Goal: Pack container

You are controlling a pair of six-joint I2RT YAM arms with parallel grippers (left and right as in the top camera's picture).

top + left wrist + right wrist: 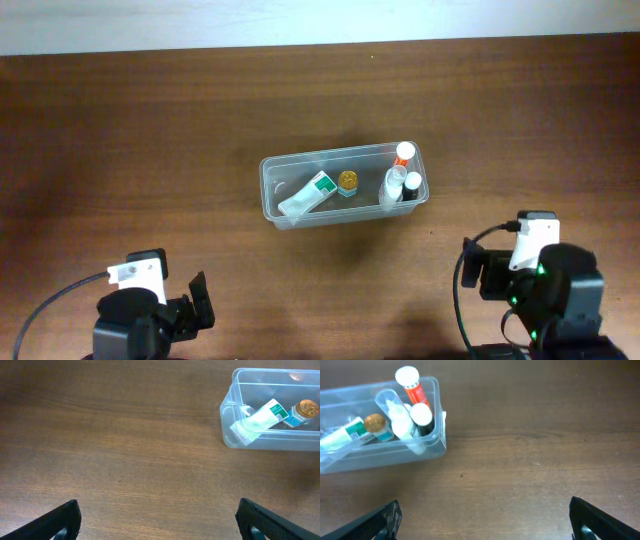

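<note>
left gripper [157,510]: jaws spread wide, nothing between them. Two dark fingers, matte, at the near edge of the table, well apart from the tub.
right gripper [484,510]: same, jaws wide apart and holding nothing. Also two dark fingers. Green lights show on the arm body in the overhead view.
table [150,130]: dark brown wood grain, flat, low sheen.
container [272,190]: one tub, clear translucent plastic, rectangular, with rounded corners and a rim round the top. No lid on it. Sits upright mid-table, a bit right of centre, beyond both grippers and closer to the right one. Long axis runs left-right, slightly skewed.
contents count: five items, all inside the tub.
tube [308,195]: one, white with a green label, flat-ended, lying diagonally in the left half.
jar [347,181]: one, small and teal with a round gold lid, near the middle, just beside the tube.
orange bottle [412,385]: one, with a white round cap, leaning in the far right corner, cap above the rim.
clear bottle [395,410]: one, see-through plastic, tilted at the right end.
dark bottle [421,417]: one, white cap, against the right wall, touching the clear bottle.
pale strip [300,20]: plain light band past the table's far edge.
</note>
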